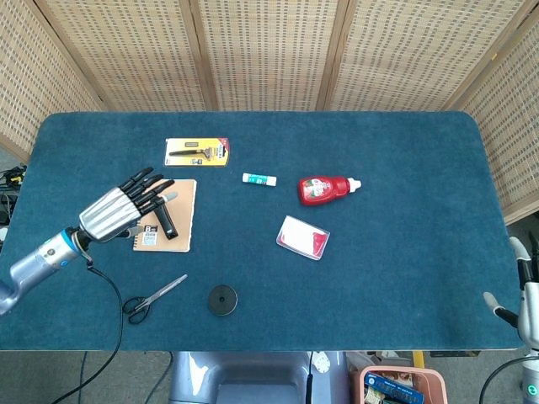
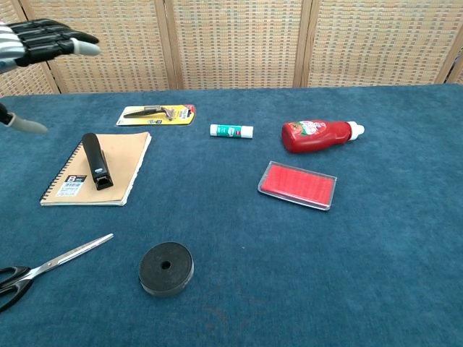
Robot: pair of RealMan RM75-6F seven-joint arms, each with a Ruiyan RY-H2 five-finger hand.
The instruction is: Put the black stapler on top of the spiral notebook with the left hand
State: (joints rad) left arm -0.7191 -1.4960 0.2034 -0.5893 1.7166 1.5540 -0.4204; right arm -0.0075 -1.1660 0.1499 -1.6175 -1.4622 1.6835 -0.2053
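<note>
Black stapler is lying flat on the spiral notebook, left-centre of the chest view, long axis running top-to-bottom of frame w/ a slight tilt. Left hand is hovering just left of the notebook in the head view, fingers spread, holding nothing, not touching the stapler. Stapler is sitting just below its fingertips. Right hand is barely peeking in at the lower right edge, well apart; it's open. Placement looking done, imo; left hand only needs clearing away.
</note>
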